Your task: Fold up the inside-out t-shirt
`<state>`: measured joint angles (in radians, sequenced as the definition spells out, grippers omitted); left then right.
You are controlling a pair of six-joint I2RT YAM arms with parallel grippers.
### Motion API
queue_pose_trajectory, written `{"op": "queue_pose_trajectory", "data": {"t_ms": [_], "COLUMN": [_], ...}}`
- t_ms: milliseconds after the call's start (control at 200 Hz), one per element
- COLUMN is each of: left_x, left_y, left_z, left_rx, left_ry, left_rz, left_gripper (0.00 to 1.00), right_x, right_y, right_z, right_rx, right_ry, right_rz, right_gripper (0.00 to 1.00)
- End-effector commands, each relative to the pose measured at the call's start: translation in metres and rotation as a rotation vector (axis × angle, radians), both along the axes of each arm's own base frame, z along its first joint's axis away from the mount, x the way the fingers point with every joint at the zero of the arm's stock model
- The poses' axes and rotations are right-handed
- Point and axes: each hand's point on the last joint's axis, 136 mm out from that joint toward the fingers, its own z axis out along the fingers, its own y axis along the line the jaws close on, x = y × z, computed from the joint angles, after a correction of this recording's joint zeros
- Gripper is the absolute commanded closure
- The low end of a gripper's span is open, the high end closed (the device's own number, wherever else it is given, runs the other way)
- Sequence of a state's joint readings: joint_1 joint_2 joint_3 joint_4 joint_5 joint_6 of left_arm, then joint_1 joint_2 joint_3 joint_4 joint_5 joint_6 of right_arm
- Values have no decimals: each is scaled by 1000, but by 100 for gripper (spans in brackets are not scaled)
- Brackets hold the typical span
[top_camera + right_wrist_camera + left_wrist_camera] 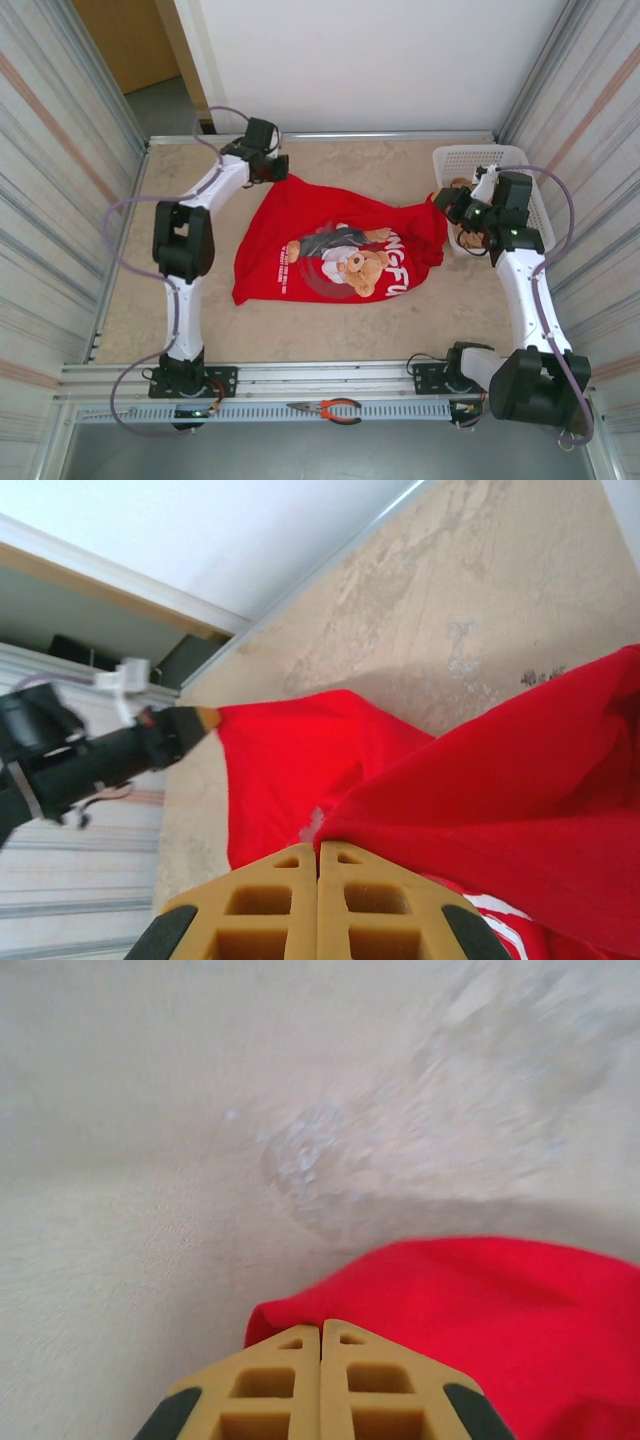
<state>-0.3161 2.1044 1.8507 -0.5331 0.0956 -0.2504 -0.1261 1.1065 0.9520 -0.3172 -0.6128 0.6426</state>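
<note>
- While both grippers pinch cloth, the inside-out t-shirt [290,225] lies spread over the middle of the worktop [380,165], with a bear print and white lettering face up.
- left gripper [320,1332]: 2 tan fingers pressed together, red fabric coming out right at the tips. It is clamped on the shirt's far-left corner, toward the worktop's far-left corner.
- right gripper [318,852]: 2 fingers pressed together on a red fold. It holds the shirt's right end, near the worktop's right edge.
- From the right wrist camera, the shirt's far edge runs stretched from that fold across to the left gripper's tip.
- white basket [470,155] sits in the far-right corner, just beside the right gripper. Something tan is inside, can't tell what.
- red-handled pliers [335,407] lie on the rail at the near edge, well apart from the shirt.
</note>
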Motion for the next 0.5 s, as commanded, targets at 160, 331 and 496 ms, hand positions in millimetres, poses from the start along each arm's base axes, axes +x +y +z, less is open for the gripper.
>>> {"op": "queue_pose_trajectory", "data": {"t_ms": [160,331,496], "left_x": [-100,-162,-189], "left_y": [8,10,32], "left_z": [38,-2,-32], "left_rx": [-221,-315,-282], "left_ry": [52,142,145], "left_rz": [64,108,173], "left_gripper": [100,90,39], "right_x": [-19,-36,-44], "right_y": [5,6,7], "right_z": [21,5,-20], "right_rx": [-1,-5,-4], "right_ry": [-41,-12,39], "right_rz": [27,15,18], "right_gripper": [100,100,100]}}
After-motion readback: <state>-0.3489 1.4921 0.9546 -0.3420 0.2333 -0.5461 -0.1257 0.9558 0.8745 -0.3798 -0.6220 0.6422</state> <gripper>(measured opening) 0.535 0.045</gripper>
